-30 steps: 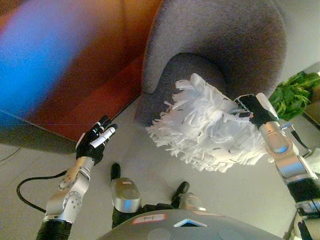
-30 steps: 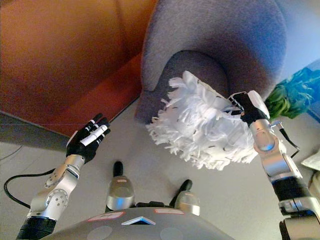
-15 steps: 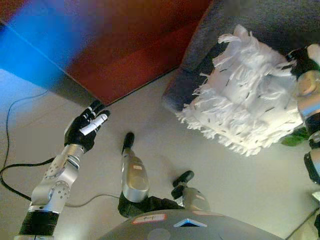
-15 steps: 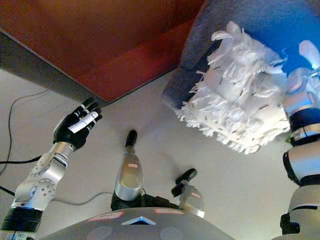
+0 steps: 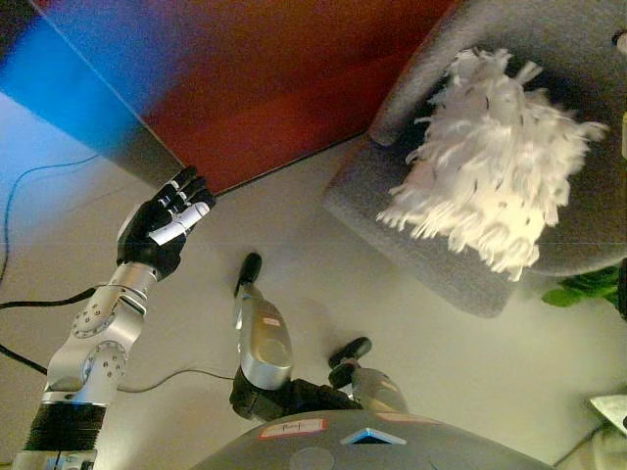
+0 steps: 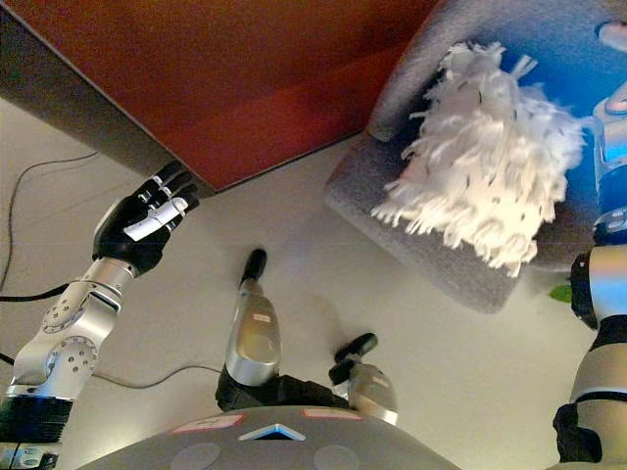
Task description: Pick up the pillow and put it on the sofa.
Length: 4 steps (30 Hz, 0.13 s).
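One left hand (image 5: 159, 233) raised over the pale floor (image 5: 294, 225), fingers straight and relaxed, holding nothing. Right hand out of sight past the right edge. Shaggy white fringed pillow (image 5: 495, 173) resting on the grey sofa (image 5: 431, 245), near its front edge.

Bare floor (image 5: 323, 245) between left hand (image 5: 162, 225) and grey sofa (image 5: 441, 259): open passage. Red-brown panel (image 5: 265, 88) walls off far left side. Shaggy white pillow (image 5: 495, 176) fills sofa seat. Green plant (image 5: 588, 286) just peeks out beyond sofa, at right.
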Motion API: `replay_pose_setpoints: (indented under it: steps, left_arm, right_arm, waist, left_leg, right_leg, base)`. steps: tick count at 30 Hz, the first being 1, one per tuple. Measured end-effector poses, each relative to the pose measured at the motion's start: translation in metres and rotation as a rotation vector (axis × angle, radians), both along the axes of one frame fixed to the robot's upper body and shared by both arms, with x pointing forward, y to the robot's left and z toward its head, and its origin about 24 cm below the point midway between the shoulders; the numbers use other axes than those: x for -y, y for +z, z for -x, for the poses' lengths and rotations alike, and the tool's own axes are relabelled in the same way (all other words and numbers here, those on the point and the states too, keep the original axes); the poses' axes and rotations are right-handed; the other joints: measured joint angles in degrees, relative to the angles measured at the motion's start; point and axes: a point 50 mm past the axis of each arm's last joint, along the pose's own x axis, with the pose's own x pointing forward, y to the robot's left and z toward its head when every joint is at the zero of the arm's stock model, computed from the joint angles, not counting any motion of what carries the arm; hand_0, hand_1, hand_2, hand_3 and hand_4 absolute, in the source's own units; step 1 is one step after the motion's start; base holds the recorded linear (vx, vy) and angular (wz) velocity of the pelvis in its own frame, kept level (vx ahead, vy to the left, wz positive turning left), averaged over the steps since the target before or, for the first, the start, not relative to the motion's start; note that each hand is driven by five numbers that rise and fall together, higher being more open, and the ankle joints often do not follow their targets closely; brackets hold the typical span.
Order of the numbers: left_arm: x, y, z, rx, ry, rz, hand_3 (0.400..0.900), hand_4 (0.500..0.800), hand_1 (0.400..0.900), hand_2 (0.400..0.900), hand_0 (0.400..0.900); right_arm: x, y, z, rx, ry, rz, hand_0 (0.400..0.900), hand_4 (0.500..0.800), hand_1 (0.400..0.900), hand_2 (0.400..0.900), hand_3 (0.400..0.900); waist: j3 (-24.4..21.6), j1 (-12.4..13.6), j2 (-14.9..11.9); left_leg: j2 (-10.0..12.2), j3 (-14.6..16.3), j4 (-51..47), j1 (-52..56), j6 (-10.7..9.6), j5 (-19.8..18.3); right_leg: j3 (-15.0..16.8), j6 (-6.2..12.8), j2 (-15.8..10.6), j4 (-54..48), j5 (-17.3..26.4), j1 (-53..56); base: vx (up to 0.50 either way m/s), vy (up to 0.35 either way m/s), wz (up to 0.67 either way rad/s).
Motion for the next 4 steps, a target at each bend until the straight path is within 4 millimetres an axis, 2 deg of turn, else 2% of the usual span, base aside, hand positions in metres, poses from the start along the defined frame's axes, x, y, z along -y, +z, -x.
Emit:
replay_pose_setpoints:
  steps: [3,4]
  left_arm:
    - [0.007,-0.007,0.002,-0.025,-0.017,0.010,0.900,0.800,0.900,0.900,0.900]
    - [0.008,-0.009,0.003,-0.031,-0.018,0.011,0.900,0.800,0.900,0.900,0.900]
  right_arm:
    - [-0.023,-0.014,0.004,0.072,0.146,0.000,0.900,0.800,0.900,0.900,0.900]
    - [-0.033,-0.021,0.007,0.098,0.202,-0.010,0.900,0.800,0.900,0.900,0.900]
  waist:
    - [-0.79,-2.47,-1.29]
    - [-1.11,-3.10,-1.64]
  left_leg:
    - [0.07,2.52,2.09,1.93,0.33,-1.83]
    - [0.22,3.32,2.75,2.33,0.37,-2.27]
  right_leg:
    - [1.68,-0.26,-0.66,0.02,-0.15,0.71]
    - [2.84,-0.28,-0.76,0.02,-0.17,0.71]
  base:
    - [0.04,0.206,-0.49]
    - [-0.02,0.128,-0.25]
